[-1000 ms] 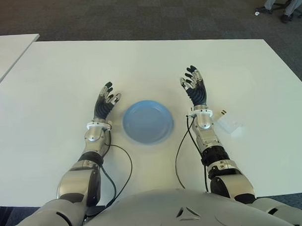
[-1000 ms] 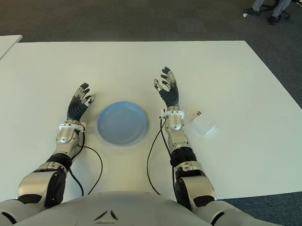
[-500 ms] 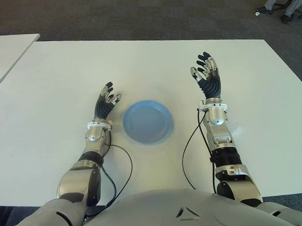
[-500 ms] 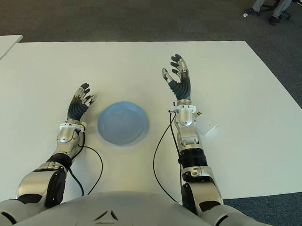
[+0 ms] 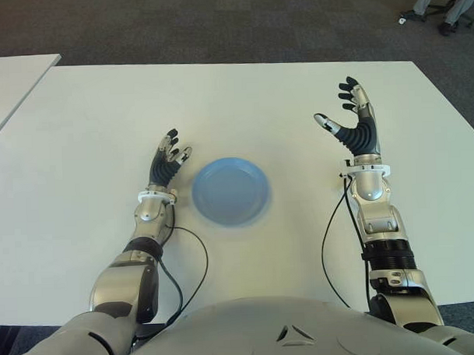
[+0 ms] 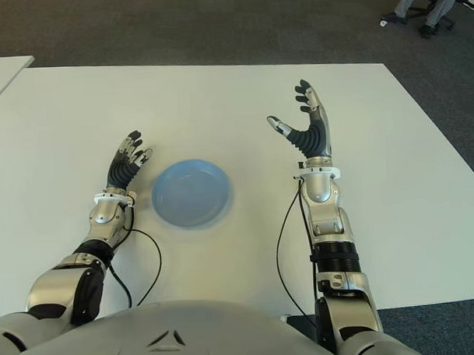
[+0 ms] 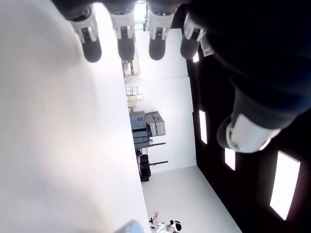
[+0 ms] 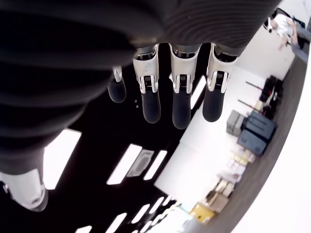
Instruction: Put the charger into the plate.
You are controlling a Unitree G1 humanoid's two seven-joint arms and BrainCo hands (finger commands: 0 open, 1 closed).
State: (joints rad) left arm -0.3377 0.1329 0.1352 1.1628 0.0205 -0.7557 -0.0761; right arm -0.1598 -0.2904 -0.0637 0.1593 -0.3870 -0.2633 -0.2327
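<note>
The light blue plate [image 5: 231,191] lies on the white table [image 5: 242,99] between my two hands, with nothing in it. The charger does not show in any view now; my right forearm [image 5: 372,200] covers the spot where it lay. My right hand [image 5: 350,120] is raised well above the table, to the right of the plate, fingers [image 8: 179,97] spread and holding nothing. My left hand [image 5: 168,159] shows just left of the plate, fingers [image 7: 121,36] straight and holding nothing.
A second white table [image 5: 12,84] stands at the far left. Dark carpet lies beyond the far edge, with a seated person's legs [image 5: 447,3] at the top right. Black cables [image 5: 195,261] trail from both wrists toward my body.
My right hand has swung to the right and risen, from beside the plate to over the charger's place; the forearm now hides the charger. The left hand has not moved.
</note>
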